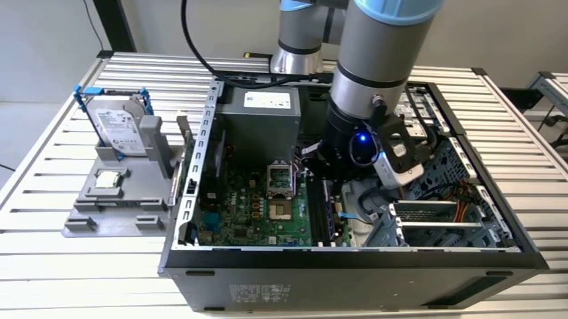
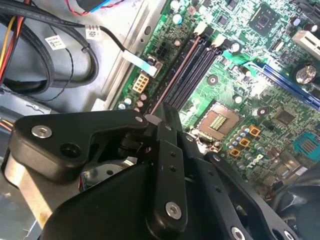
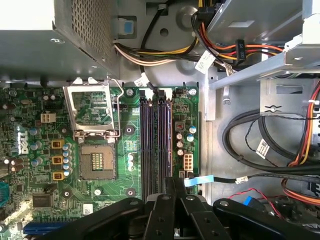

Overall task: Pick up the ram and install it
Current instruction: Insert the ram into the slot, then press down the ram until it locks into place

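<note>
The ram [image 2: 172, 80] appears in the second wrist view edge-on, as a thin brownish strip. It runs along the black memory slots [image 3: 156, 140] of the green motherboard [image 1: 257, 212], and its near end is pinched between the fingertips of the gripper [image 2: 157, 118]. The claw is drawn nearly closed on that narrow edge. I cannot tell whether the stick is fully seated in its slot.

In the exterior view the arm reaches down into an open computer case [image 1: 355, 262], which lies on a table of silver slats [image 1: 53, 266]. On the exterior view's left, a grey holder [image 1: 116, 206] carries a hard drive [image 1: 120, 126] and a square processor [image 1: 108, 178]. A pale wall [image 1: 53, 33] stands behind.
</note>
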Controlling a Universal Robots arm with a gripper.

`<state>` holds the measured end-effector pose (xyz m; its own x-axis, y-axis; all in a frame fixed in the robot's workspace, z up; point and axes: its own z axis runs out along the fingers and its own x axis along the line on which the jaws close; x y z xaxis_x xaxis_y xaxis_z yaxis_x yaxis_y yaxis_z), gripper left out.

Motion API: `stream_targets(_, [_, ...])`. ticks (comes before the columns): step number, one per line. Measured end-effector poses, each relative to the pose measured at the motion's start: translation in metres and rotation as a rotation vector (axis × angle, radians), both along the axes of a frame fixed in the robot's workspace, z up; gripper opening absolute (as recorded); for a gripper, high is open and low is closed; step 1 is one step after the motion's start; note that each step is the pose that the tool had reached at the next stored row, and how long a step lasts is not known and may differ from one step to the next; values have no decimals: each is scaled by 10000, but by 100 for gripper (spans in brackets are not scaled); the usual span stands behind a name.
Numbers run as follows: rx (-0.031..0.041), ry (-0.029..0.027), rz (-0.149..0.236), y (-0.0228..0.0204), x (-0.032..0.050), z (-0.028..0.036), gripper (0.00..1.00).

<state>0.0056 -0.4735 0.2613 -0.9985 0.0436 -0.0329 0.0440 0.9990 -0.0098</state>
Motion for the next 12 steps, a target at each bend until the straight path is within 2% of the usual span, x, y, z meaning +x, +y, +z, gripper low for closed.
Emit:
stream_targets(7, [0, -2, 0, 0, -5, 0, 0])
stream_targets(9, [-3, 23, -1, 0, -6, 0, 0])
stream_targets(12, [-1, 24, 15, 0, -6, -3, 0])
